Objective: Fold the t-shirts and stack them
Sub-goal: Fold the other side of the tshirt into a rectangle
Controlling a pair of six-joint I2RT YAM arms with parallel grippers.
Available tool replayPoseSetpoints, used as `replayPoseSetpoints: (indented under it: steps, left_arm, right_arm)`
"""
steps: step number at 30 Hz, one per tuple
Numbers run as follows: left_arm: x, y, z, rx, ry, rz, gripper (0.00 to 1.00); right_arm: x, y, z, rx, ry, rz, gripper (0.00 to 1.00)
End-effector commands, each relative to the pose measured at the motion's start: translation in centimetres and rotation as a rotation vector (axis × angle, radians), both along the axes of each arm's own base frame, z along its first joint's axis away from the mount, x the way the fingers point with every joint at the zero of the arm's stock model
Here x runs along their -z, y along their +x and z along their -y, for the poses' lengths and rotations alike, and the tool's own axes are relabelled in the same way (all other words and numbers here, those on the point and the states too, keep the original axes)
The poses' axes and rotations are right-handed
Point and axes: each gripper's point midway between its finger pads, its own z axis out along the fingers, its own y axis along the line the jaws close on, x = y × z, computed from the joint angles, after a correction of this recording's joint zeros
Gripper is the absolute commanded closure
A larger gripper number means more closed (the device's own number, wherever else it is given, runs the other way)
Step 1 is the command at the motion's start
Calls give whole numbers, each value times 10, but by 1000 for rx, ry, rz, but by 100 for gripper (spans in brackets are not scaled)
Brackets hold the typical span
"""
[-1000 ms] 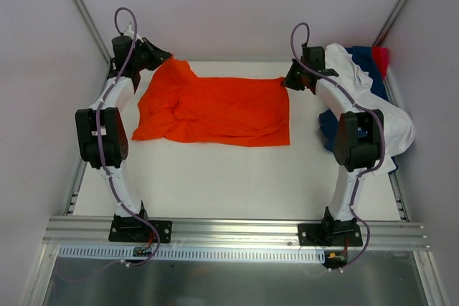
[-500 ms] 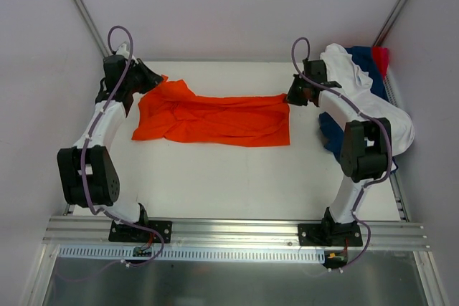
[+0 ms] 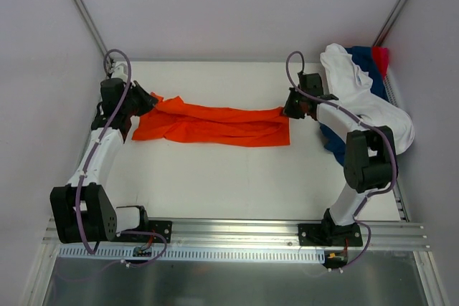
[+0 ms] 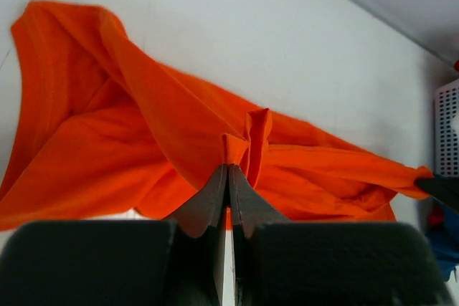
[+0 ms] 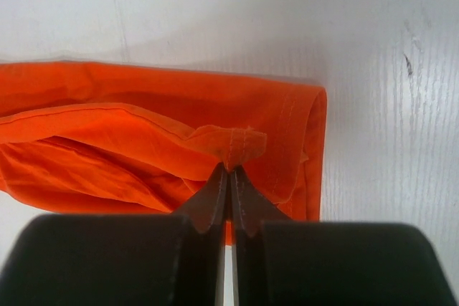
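The bright orange t-shirt [image 3: 215,125] lies across the middle of the table, its far half folded over toward the near half. My left gripper [image 3: 149,100] is shut on a pinch of its far left edge [image 4: 240,150]. My right gripper [image 3: 286,109] is shut on its far right hemmed corner [image 5: 237,142]. The left holds the cloth well above the lower layer, the right a little above it. The white t-shirt [image 3: 373,105] lies heaped at the right edge, over the navy blue one [image 3: 331,138], with the red-pink one [image 3: 380,56] behind.
The pile of shirts sits at the table's right edge beside my right arm. A white slotted basket wall [image 4: 448,127] shows at the far right in the left wrist view. Grey walls enclose the table on three sides; an aluminium rail [image 3: 229,231] runs along the near edge.
Both grippers have drawn the orange shirt's far edge toward the near side, folding it from a broad spread into a narrow band. Both arms have swung nearer and lower.
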Motion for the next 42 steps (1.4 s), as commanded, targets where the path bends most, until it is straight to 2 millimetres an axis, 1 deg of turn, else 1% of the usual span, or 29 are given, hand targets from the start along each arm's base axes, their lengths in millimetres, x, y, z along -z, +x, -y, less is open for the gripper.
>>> replayPoseSetpoints:
  steps: [1,2,3,5,6,9,10,11,13,14,17,19,20,21,23,24,25,27,28,29,30,31,34,35,37,38,39,41,42]
  left_arm:
    - [22,-17,-5,-53,17,-56,100]
    - [27,-20,-5,-60,12,-70,100]
    - [39,-25,-4,-65,9,-96,100]
    - [56,-34,-5,-83,-1,-139,100]
    - [61,-37,-4,-84,-2,-149,100]
    - [78,-47,-5,-105,3,-189,100]
    - [82,-49,-4,-105,1,-195,100]
    - [90,-55,-5,-117,1,-216,100]
    - [95,-59,-8,-135,7,-223,100]
    - [101,-63,-12,-155,18,-235,100]
    - [114,-71,-21,-207,46,-261,100]
    - [120,-75,-25,-233,50,-277,100]
    - [125,-78,-25,-237,47,-289,100]
    - [129,-79,-32,-271,68,-296,100]
    - [139,-83,-34,-291,73,-326,100]
    - [142,-84,-38,-311,81,-335,100]
    - [146,-85,-38,-320,79,-347,100]
    - [153,-88,-43,-345,90,-371,100]
    - [155,-88,-43,-351,92,-378,99]
    - [157,-88,-45,-357,97,-382,82]
    - [155,-86,-48,-371,106,-377,70]
    - [152,-84,-50,-379,115,-365,44]
    - [142,-83,-62,-440,137,-332,19]
    - [139,-84,-65,-472,130,-327,15]
    - [131,-86,-73,-523,139,-310,11]
    - [127,-86,-74,-534,136,-298,10]
    - [117,-83,-74,-539,124,-269,10]
    - [105,-81,-71,-530,103,-231,11]
    - [96,-78,-69,-524,88,-205,11]
  right_arm:
    - [-16,-2,0,11,3,69,100]
    - [-15,-4,0,11,1,68,100]
    - [-14,-5,3,15,-8,70,100]
    - [-5,-13,5,20,-22,53,100]
    - [-4,-15,7,23,-26,53,99]
    - [12,-25,11,27,-45,30,100]
    - [11,-25,12,30,-45,34,99]
    - [19,-30,14,33,-56,18,99]
    - [25,-33,15,39,-59,7,99]
    - [32,-37,18,44,-68,-5,98]
    - [43,-43,20,55,-74,-23,83]
    - [46,-45,22,62,-77,-26,67]
    - [50,-48,23,63,-81,-36,61]
    - [52,-49,24,65,-84,-38,45]
    - [55,-51,26,72,-94,-43,28]
    - [58,-54,27,73,-97,-52,17]
    - [60,-54,34,97,-127,-51,10]
    - [62,-59,37,106,-140,-61,1]
    - [62,-60,38,106,-144,-62,0]
    - [61,-61,40,108,-155,-60,0]
    - [60,-62,42,109,-160,-59,1]
    - [59,-63,43,108,-166,-52,1]
    - [45,-64,47,110,-179,-25,1]
    - [35,-64,47,111,-175,-3,0]
    - [27,-68,47,111,-171,11,0]
    - [13,-69,47,111,-162,45,0]
    - [9,-72,47,111,-162,57,0]
    - [-4,-78,46,111,-155,85,0]
    - [-20,-80,45,115,-139,130,0]
